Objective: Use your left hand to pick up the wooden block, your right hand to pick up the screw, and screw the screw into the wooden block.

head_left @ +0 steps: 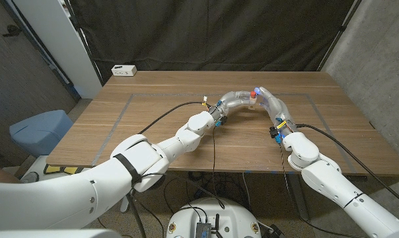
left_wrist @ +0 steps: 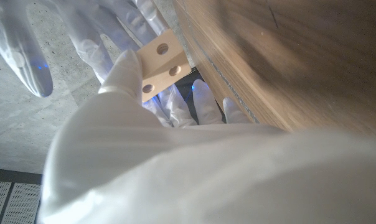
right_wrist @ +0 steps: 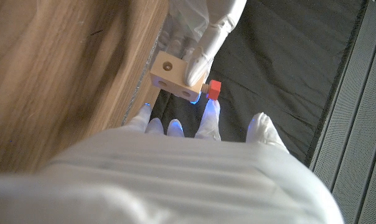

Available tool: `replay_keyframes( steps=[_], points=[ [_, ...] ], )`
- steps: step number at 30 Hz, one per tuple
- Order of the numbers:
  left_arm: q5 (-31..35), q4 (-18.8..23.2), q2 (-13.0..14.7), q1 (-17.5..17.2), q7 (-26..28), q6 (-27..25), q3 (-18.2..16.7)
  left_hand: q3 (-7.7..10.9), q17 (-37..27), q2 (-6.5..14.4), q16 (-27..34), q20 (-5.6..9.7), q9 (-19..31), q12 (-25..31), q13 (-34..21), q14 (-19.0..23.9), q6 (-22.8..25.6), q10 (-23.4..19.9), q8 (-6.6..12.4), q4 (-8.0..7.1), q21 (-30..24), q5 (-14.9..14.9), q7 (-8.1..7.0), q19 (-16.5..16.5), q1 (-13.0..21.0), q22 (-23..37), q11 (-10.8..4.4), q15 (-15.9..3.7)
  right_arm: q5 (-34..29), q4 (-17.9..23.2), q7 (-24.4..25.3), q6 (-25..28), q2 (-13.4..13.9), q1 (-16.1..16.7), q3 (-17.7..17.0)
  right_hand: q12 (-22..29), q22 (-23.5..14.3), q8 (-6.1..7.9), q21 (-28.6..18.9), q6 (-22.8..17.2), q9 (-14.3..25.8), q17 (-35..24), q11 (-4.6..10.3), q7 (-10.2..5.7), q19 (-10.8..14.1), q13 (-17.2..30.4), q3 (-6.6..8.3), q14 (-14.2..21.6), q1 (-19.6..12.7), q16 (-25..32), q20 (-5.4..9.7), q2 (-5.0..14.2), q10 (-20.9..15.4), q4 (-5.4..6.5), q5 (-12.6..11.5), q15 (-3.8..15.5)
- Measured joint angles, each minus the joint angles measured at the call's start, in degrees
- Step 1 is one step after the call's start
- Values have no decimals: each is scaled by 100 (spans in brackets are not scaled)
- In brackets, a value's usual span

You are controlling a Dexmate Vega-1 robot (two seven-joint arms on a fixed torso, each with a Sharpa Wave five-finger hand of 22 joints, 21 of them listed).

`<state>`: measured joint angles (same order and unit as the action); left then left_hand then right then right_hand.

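Wooden block (right_wrist: 173,76) held by left hand (right_wrist: 197,25), screw (right_wrist: 213,89) touching it.

Even, soft room light falls on the wooden desk (head_left: 186,132) in the head view, with no hard shadows and only a faint sheen on the boards; the black curtain (head_left: 213,33) behind swallows light and stays near featureless. The picture is sharp at centre, with the desk edges bowing slightly toward the corners. In the left wrist view the left hand (left_wrist: 132,81) is overexposed, its white back blown into a blurred mass, while the wooden block (left_wrist: 164,62) sits in fair focus. The right wrist view shows the right hand (right_wrist: 194,162) soft and out of focus close to the lens, small blue glints on its fingertips (right_wrist: 211,107).
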<state>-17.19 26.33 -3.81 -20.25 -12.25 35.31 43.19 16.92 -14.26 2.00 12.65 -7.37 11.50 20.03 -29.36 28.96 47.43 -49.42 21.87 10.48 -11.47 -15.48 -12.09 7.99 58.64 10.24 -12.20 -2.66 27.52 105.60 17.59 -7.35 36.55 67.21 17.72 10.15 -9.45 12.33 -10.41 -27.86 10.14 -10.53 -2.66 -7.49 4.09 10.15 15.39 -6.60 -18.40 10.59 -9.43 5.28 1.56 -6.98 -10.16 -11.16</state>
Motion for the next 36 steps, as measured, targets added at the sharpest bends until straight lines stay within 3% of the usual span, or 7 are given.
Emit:
replay_keyframes(
  steps=[15,36],
  points=[
    [0,126,39,-62,-5,-29,3,0,0,0,0,0,0,0,0,0,0,4,0,0,0,1,0,0,0,0,1,0,-9,46,7,29,48,14,2,27,0,44,0,-309,15,0,2,106,1,0,0,1,45,0,1,1,-2,0,0,1],
    [-8,-43,-36,0,-37,-66,7,0,1,0,0,0,2,0,0,0,0,16,18,0,0,0,0,0,0,0,-9,-1,6,43,53,31,35,37,-15,27,0,43,-23,-781,12,0,156,182,54,0,0,24,73,50,-8,31,-74,0,0,23]
  ],
)
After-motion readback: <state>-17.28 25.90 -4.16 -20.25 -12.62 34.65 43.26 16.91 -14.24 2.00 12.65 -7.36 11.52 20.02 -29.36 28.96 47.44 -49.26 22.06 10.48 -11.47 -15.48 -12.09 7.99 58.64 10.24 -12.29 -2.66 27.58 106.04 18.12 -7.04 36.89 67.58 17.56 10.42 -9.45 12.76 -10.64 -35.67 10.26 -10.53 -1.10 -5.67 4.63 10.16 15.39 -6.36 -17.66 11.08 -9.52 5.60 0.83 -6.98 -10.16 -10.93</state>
